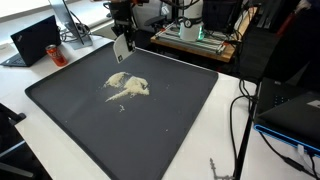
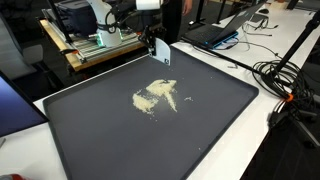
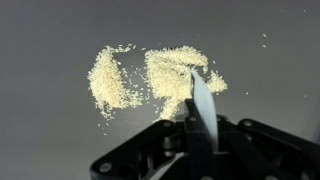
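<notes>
A scatter of pale yellow grains (image 1: 128, 87) (image 2: 157, 97) lies near the middle of a large dark mat (image 1: 70, 110) (image 2: 220, 130). In the wrist view the grains form two heaps, one at the left (image 3: 108, 82) and one at the right (image 3: 176, 72). My gripper (image 1: 122, 35) (image 2: 153, 40) (image 3: 196, 138) is shut on a thin white card (image 1: 121, 48) (image 2: 161, 54) (image 3: 203, 102). The card hangs edge-down above the mat, just behind the grains. In the wrist view its tip overlaps the right heap; it does not touch the mat.
An open laptop (image 1: 35, 40) sits off one corner of the mat. A wooden stand with electronics (image 1: 195, 32) (image 2: 100, 42) stands under the arm. Black cables (image 1: 245, 120) (image 2: 285, 80) run along the white table beside the mat. Another laptop (image 2: 235, 22) lies at the back.
</notes>
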